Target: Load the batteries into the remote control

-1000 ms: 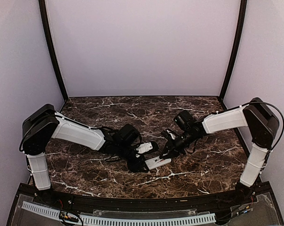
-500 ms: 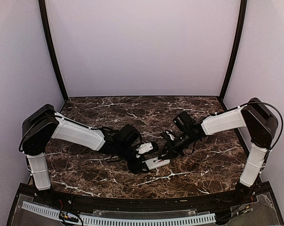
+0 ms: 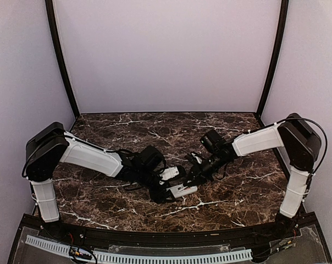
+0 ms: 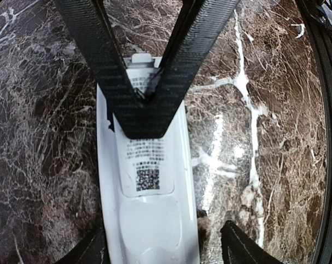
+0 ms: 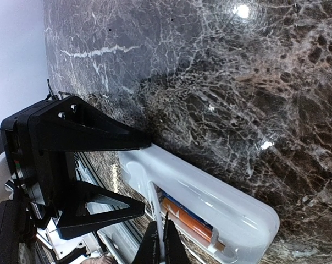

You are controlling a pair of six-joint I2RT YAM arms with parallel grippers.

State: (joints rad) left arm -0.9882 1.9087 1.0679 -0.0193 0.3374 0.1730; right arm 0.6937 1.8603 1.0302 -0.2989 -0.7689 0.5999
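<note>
The white remote control (image 4: 149, 220) lies back up on the marble, its label and code square showing. My left gripper (image 4: 166, 245) is open around its lower end, with the right finger (image 4: 240, 247) clear of the casing. My right gripper (image 5: 159, 235) is shut on the thin white edge of the battery cover (image 5: 155, 206). Beside that edge, an orange battery (image 5: 196, 225) lies in the exposed compartment. In the top view the remote control (image 3: 182, 190) sits between the left gripper (image 3: 169, 193) and the right gripper (image 3: 189, 179).
The dark marble table (image 3: 155, 129) is boxed in by pale walls with black corner posts (image 3: 60, 60). A black rail (image 3: 155, 236) runs along the near edge. Both forearms reach low over the middle of the table.
The left jaws have spread wider around the remote. The right gripper and the remote have shifted slightly to the left, and the right gripper has stayed shut.
</note>
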